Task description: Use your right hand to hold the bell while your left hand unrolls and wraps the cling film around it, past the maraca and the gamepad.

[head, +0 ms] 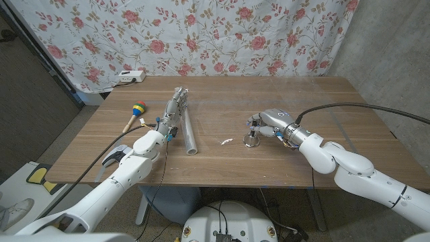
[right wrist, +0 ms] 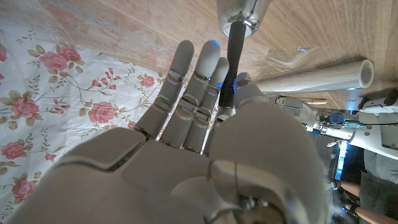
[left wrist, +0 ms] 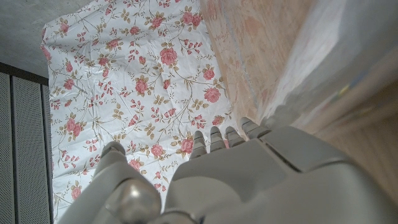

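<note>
The small silver bell (head: 252,140) with a black handle stands right of the table's middle. My right hand (head: 270,123) reaches over it. In the right wrist view the handle (right wrist: 234,46) runs between the thumb and the fingers (right wrist: 194,74), which pinch it. The cling film roll (head: 189,133) lies left of centre, pointing away from me. My left hand (head: 170,114) stretches along the roll's left side and its fingertips (left wrist: 219,137) hover clear of the pale film (left wrist: 323,62); thumb and fingers stand apart with nothing between them. The maraca (head: 136,111) lies further left.
A white boxy device (head: 131,76), possibly a power socket box, sits at the far left corner by the floral curtain (head: 201,33). A small white scrap (head: 226,141) lies between roll and bell. The table's (head: 322,168) right half is bare wood.
</note>
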You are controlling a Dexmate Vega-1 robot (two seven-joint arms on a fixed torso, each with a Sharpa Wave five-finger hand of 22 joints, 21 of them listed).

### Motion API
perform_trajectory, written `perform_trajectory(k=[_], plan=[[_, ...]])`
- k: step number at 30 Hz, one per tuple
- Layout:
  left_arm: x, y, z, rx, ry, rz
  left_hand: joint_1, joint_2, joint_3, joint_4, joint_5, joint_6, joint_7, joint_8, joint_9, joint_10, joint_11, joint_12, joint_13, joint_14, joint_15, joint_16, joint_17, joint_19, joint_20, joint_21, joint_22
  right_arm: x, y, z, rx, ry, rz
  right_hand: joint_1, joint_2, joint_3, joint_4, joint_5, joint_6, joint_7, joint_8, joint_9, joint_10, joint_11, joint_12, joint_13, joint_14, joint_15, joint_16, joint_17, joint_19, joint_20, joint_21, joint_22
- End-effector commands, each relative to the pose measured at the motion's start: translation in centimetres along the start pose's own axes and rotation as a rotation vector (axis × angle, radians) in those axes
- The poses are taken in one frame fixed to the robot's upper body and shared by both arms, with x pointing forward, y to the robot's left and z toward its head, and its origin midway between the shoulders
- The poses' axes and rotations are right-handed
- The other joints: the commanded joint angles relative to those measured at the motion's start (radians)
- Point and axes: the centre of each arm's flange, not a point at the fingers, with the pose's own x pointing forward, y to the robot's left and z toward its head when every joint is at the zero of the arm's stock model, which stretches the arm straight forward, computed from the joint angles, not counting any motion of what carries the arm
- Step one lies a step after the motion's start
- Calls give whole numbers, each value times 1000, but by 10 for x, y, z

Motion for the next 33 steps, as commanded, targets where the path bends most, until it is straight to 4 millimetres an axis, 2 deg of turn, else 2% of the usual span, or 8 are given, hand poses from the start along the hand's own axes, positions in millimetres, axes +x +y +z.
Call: perform_trajectory(k=[1,9,11,33], plan=[[-1,1,1,0,-5,-2,-3,9,-3,-2,3,3,-4,-1,5,1,3,-3,3,-4,6,-4,6,-4,3,5,4,-2,-4,-1,70,-5,-23,22,5,11,5,3,23,5,8,14,0,1,5,0,11,-39,-8,12,-9,-122,19,4],[-1,0,4,3,-16,-7,-3,9,-4,-2,3,3,-4,-1,5,1,0,-3,3,-4,6,-4,6,-4,2,6,4,-6,-14,-3,183,-15,-107,31,7,19,8,3,26,14,10,24,-3,4,2,-2,10,-39,-15,18,-11,-125,36,5],[-1,0,5,5,-16,-7,-3,9,-4,-2,3,3,-3,-1,5,0,2,-4,3,-4,6,-4,6,-4,2,6,4,-8,-17,-5,224,-20,-135,34,8,23,10,4,27,23,11,29,-6,5,2,-1,10,-39,-19,19,-12,-126,43,5],[-1,-1,9,8,-17,-12,-4,10,-6,-1,3,3,-3,-1,5,1,1,-4,3,-4,6,-4,6,-4,1,6,4,-17,-29,-23,353,-6,-188,43,2,35,16,4,39,26,5,30,-2,5,-4,-9,14,-38,-40,28,-24,-126,78,2]])
